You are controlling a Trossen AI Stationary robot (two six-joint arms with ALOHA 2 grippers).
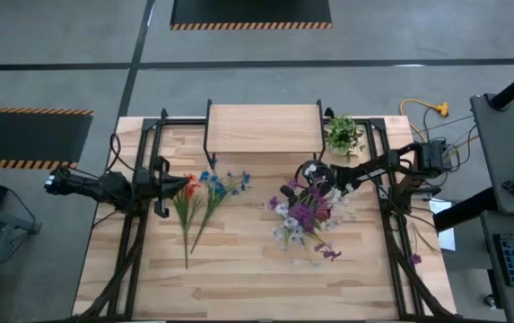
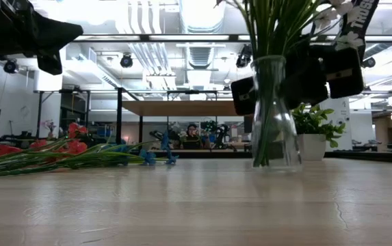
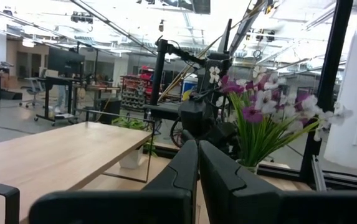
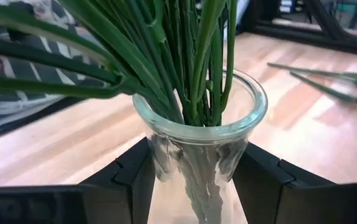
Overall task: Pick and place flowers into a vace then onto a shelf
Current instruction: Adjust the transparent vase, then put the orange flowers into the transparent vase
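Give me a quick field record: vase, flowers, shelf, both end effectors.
vase: glass vase upright on the table, in front of the shelf's right end
flowers in vase: purple and white bunch, stems inside
flowers loose: red and blue stems lying flat on the table, left of the vase
shelf: shelf at the table's far edge, nothing on top
right end effector: right end effector closed on the vase, a finger each side
left end effector: left end effector shut, above the loose stems, holding nothing

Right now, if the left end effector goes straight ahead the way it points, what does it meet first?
Probably the vase of purple and white flowers, held by the right end effector. The shut left end effector points roughly toward it, though depth is unclear.
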